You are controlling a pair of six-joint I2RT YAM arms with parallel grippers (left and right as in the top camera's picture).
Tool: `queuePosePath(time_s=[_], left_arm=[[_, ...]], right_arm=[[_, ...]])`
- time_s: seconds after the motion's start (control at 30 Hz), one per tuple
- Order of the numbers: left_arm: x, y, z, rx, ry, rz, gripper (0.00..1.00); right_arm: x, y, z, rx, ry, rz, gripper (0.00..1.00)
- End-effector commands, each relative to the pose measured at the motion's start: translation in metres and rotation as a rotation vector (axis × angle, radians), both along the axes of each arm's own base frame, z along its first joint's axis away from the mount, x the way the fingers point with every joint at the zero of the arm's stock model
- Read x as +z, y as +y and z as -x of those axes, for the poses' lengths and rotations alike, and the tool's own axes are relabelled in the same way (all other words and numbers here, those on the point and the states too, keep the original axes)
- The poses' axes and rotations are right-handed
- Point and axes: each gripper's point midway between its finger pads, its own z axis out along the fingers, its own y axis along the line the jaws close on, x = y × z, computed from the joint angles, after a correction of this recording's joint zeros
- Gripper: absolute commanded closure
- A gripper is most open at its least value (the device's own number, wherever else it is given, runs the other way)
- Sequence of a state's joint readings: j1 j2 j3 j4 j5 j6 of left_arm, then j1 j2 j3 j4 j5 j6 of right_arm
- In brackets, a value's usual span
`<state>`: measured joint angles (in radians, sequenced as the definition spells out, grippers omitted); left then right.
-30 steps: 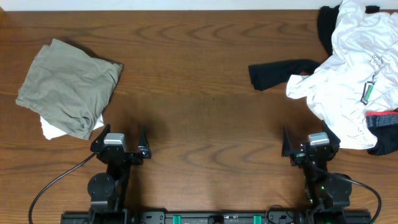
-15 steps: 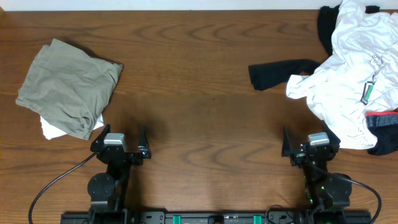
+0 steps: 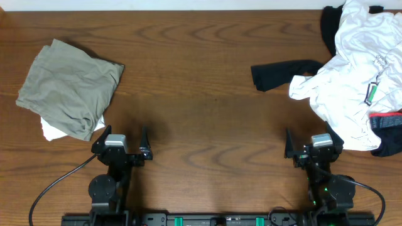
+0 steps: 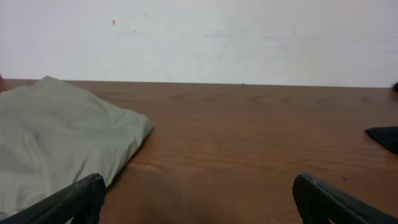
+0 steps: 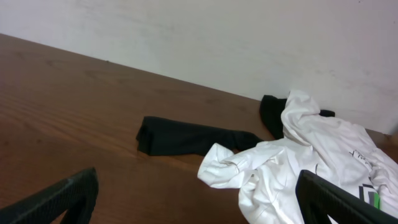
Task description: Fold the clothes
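Note:
A crumpled white T-shirt [image 3: 355, 75] with a small green print lies in a heap at the far right of the table; it also shows in the right wrist view [image 5: 298, 168]. A black garment [image 3: 279, 74] sticks out from under it to the left, also in the right wrist view [image 5: 186, 138]. A folded olive-grey garment [image 3: 69, 88] lies at the far left over a white one [image 3: 50, 130], and shows in the left wrist view [image 4: 56, 137]. My left gripper [image 3: 121, 144] and right gripper [image 3: 312, 147] rest open and empty at the front edge.
A dark garment with a red stripe [image 3: 386, 122] lies under the white heap at the right edge. More black cloth [image 3: 328, 28] shows at the back right. A pale wall stands behind the table [image 4: 217, 37].

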<state>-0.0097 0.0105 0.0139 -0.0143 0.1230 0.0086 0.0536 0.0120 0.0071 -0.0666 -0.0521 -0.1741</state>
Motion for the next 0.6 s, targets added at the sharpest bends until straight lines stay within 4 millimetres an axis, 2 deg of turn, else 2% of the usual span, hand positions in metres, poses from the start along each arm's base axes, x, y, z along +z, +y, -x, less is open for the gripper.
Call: queuePosePath(time_s=[0.0,0.23,0.4,0.57], left_arm=[[-0.014,-0.002,0.001,-0.013,0.047,-0.017,0.02],[-0.014,-0.002,0.001,-0.013,0.047,-0.017,0.02],[-0.012,-0.003,0.001,-0.015,0.036,-0.014,0.02],[-0.002,-0.013,0.004,-0.059,0.044,0.127,0.02]], right_arm=[[0.000,0.000,0.000,0.001,-0.003,0.014,0.01],[0.000,0.000,0.000,0.002,-0.002,0.012,0.01],[0.004,0.000,0.000,-0.003,-0.011,-0.082,0.01],[0.013,0.000,0.003,-0.010,0.003,-0.181,0.01]])
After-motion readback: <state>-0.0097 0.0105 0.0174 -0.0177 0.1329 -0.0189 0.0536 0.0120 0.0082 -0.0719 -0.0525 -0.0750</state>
